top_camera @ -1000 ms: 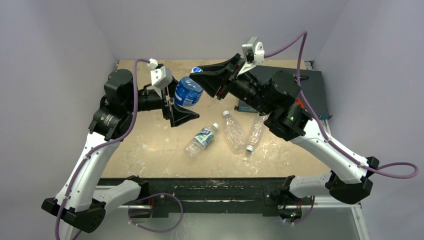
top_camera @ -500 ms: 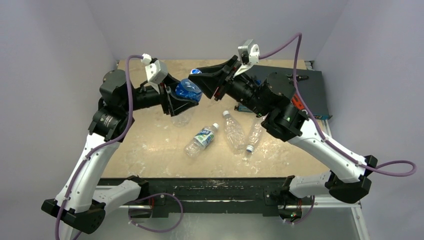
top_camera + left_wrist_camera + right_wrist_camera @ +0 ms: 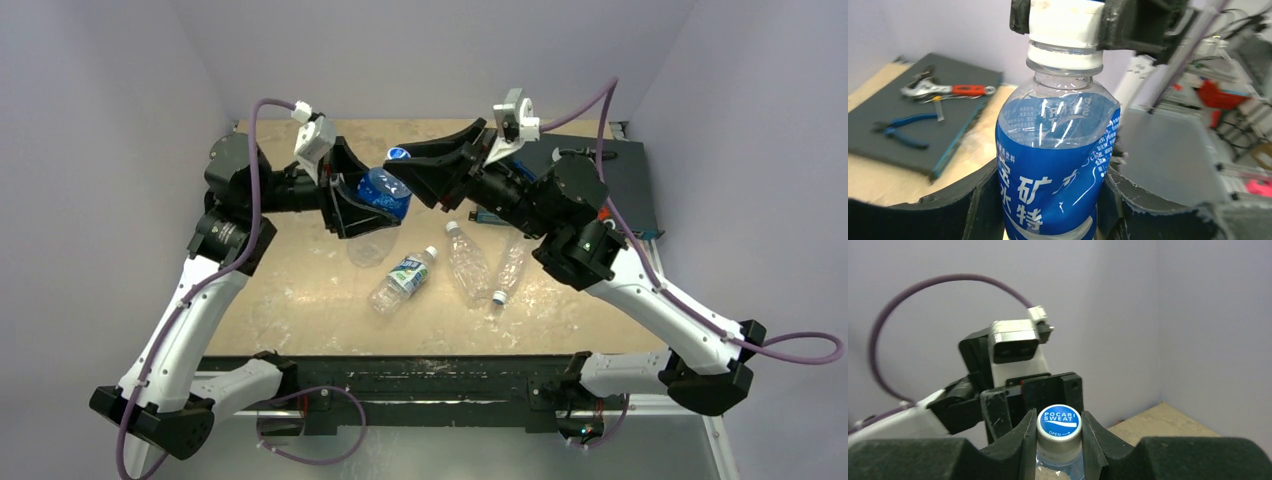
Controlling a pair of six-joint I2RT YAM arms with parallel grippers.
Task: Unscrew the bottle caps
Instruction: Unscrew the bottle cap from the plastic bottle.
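Both arms meet over the back half of the surface (image 3: 300, 300), sharing one Pocari Sweat bottle (image 3: 1058, 150) that hangs in the air between them. The left hand (image 3: 1048, 207) is closed around the bottle's body. Its black fingers (image 3: 983, 205) press in on either side of the blue label, which is creased where they squeeze. The right hand (image 3: 1059, 435) comes in from the opposite side and is clamped on the cap (image 3: 1059, 421), a white-sided screw cap with a blue printed top. The cap sits on the neck with the white ring just beneath it. Down on the surface, apart from both hands, three more bottles lie on their sides. One is a labelled bottle (image 3: 403, 278) with a white cap, and just to its right are two clear crinkled bottles (image 3: 466, 264), set close together in a narrow V. At the back right corner a dark mat (image 3: 628, 185) carries an adjustable wrench (image 3: 948, 90) with a red grip and a pair of blue-handled pliers (image 3: 900, 132).
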